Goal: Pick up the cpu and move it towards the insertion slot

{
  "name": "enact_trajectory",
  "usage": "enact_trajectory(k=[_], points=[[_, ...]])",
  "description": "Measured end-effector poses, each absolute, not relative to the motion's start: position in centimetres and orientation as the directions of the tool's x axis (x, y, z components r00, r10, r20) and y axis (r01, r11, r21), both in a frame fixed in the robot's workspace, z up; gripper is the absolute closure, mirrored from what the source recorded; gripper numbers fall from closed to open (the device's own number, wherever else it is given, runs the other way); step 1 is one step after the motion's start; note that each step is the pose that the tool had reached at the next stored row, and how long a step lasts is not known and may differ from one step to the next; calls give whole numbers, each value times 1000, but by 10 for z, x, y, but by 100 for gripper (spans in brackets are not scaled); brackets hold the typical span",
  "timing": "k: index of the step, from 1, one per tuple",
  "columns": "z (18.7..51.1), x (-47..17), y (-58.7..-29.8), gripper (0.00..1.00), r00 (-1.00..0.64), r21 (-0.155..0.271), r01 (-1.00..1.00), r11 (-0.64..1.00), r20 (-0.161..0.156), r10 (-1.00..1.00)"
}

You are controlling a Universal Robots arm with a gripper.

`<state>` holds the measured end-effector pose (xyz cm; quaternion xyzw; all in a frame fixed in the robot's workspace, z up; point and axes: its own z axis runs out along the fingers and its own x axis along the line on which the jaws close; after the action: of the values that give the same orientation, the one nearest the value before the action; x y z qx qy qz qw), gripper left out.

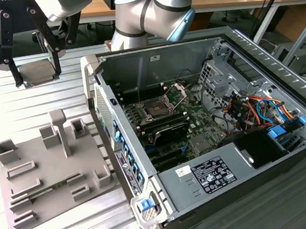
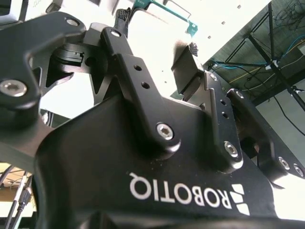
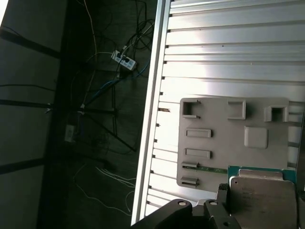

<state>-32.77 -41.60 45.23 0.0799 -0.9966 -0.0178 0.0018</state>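
One cpu sits clamped edgewise in the gripper, above the bench, well apart from the insertion slot. Advise level carriage, clearing the case wall.

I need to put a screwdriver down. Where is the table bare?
Bare ribbed table between the held cpu and the grey fixture plate, and along that plate's near edge. Inside the computer case it is crowded.
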Motion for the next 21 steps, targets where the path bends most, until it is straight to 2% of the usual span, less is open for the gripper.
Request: enact_trajectory(k=[21], points=[[452,-306,-416,45,-987,36,-159,987,1,-159]])
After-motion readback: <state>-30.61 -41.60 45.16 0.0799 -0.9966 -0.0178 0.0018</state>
